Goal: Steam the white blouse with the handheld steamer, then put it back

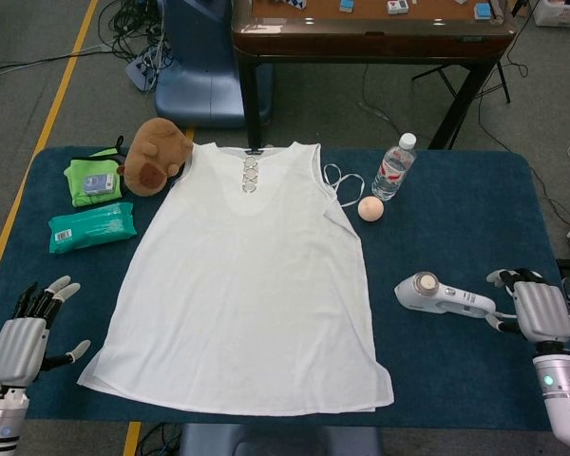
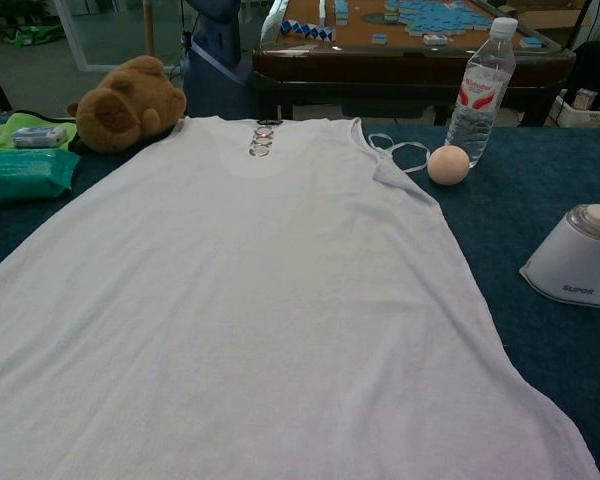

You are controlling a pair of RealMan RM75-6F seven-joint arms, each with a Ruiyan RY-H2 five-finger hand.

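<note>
A table covered in dark blue cloth [image 1: 456,228] carries everything. A white sleeveless blouse [image 1: 247,285] lies flat across its middle, neckline toward the far edge, and serves as the landmark. At the blouse's far left shoulder sits a brown plush toy [image 1: 155,155], touching the fabric. Left of the toy lies a bright green packet [image 1: 92,180] with a small grey item on top, and nearer, a teal pack of wipes [image 1: 91,228]. Just beyond the blouse's right shoulder rests a peach-coloured ball [image 1: 370,209], with a clear plastic water bottle [image 1: 393,167] standing upright just behind it. Well right of the blouse's lower half lies a white handheld steamer [image 1: 444,294] on its side.
</note>
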